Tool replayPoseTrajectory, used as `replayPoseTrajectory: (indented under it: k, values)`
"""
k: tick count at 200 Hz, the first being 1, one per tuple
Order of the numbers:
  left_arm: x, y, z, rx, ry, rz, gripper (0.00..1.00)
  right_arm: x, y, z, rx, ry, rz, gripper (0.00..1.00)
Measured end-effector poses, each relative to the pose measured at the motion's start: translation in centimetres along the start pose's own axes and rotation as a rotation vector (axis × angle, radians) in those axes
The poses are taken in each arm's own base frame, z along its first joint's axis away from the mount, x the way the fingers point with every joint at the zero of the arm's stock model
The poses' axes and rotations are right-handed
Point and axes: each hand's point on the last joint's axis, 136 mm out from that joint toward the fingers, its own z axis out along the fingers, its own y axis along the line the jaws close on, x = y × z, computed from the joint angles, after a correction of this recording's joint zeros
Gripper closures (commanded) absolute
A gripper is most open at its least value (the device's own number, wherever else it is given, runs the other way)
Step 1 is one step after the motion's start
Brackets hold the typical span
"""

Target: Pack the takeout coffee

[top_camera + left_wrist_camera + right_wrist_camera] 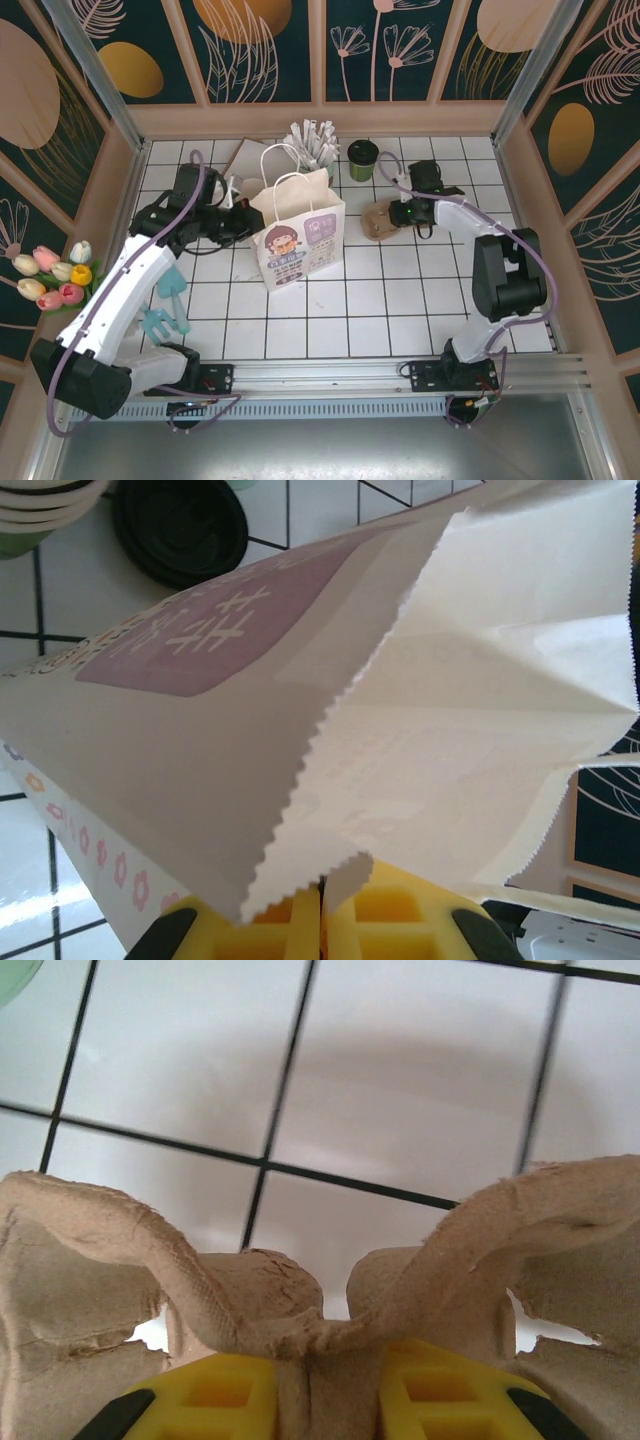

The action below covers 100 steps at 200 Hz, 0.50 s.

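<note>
Left gripper point(322, 920) pinching the paper bag's point(300, 238) rim, right gripper point(322, 1385) clamped on the pulp carrier point(205, 1285) beside it, I judged the takeout coffee point(362, 160) behind needed fetching next.

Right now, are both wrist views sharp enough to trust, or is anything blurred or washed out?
Left wrist: paper bag edge sharp, its upper right washed out. Right wrist: pulp carrier crisp, soft shadow on the tiles. Top external: sharp, evenly lit.
</note>
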Motion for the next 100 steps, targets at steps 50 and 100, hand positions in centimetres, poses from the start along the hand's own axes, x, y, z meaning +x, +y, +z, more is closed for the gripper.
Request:
replayPoseTrajectory:
  k: [50,100]
  values:
    - [-0.2,-2.9,3.1,0.034,0.058,0.064,0.80,-0.9,-3.0,-2.0,0.074,-0.070,0.157,0.76]
    - [-0.5,-3.8,2.9,0.029,0.050,0.121,0.46,-1.7,-4.0,-3.6,0.105,-0.124,0.223,0.76]
